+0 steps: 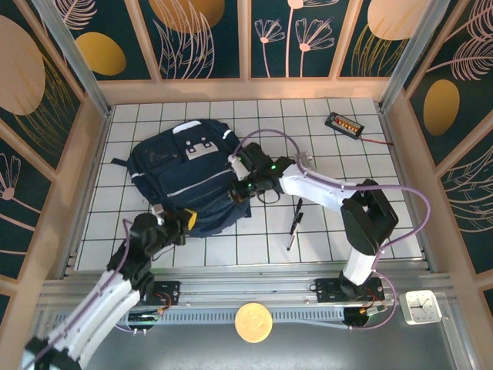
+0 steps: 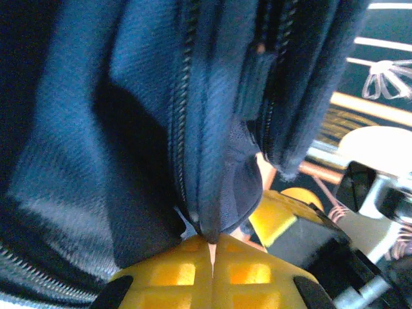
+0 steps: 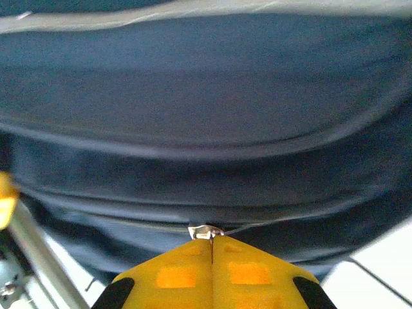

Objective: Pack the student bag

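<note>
The white-tiled table (image 1: 231,250) carries 1 bag, the student bag (image 1: 166,166). It lies flat left of centre, and it is navy fabric with a pale stripe across its front, a grey panel (image 1: 202,149) near its far end and dark straps at its left side. In the left wrist view the bag (image 2: 129,129) is folds of blue cloth with zip teeth (image 2: 185,77) running up them. In the right wrist view the bag (image 3: 206,96) shows curved seams and a pale band along the top. 2 grippers meet it at its near edge. The left gripper (image 1: 189,218) has its yellow fingers pressed together on a pinch of bag cloth (image 2: 211,248). The right gripper (image 1: 237,190), reaching in from the right, is clenched on 1 small metal zipper pull (image 3: 206,230), its fingers meeting just below it (image 3: 211,243). Right of the bag lies 1 dark pen (image 1: 294,223), apart from it. 1 small black box (image 1: 344,123) with a thin cable sits well apart near the far right corner.
</note>
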Available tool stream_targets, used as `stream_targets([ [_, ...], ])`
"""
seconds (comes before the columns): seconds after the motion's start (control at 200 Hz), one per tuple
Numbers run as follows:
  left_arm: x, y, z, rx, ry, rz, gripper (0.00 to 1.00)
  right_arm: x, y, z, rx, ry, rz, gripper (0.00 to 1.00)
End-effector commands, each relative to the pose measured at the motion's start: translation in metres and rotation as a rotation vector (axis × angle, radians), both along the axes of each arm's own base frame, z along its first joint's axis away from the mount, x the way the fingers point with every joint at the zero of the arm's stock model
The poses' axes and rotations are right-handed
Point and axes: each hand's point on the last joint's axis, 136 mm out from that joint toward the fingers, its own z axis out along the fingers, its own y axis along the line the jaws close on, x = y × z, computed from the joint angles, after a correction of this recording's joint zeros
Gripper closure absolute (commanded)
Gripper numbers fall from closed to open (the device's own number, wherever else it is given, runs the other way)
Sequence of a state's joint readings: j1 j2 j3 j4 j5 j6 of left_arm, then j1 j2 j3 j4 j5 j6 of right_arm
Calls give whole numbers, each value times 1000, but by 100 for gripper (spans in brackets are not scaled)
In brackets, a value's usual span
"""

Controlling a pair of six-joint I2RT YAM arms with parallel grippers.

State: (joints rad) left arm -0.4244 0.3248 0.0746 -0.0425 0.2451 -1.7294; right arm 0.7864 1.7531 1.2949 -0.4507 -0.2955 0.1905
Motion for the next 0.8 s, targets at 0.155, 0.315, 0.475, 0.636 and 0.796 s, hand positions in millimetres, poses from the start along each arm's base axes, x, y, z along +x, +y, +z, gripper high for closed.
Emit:
stream_targets([
  [0.155,-22,7,-58,-11,124,-1,100,39,-42,-5,-56,-40,-62,100],
  [0.315,-6,-1,-28,13,5,-36,100,40,-32,-7,-28,-30,-48,100],
  [0.475,8,-6,-7,45,-58,-48,100,45,-25,-4,-21,-32,-38,100],
  [0.636,32,-17,27,66,-186,-78,100,39,-14,-2,-1,-21,-6,100],
  [0.796,53,-28,51,206,-247,-147,97,29,1,0,6,-17,34,100],
])
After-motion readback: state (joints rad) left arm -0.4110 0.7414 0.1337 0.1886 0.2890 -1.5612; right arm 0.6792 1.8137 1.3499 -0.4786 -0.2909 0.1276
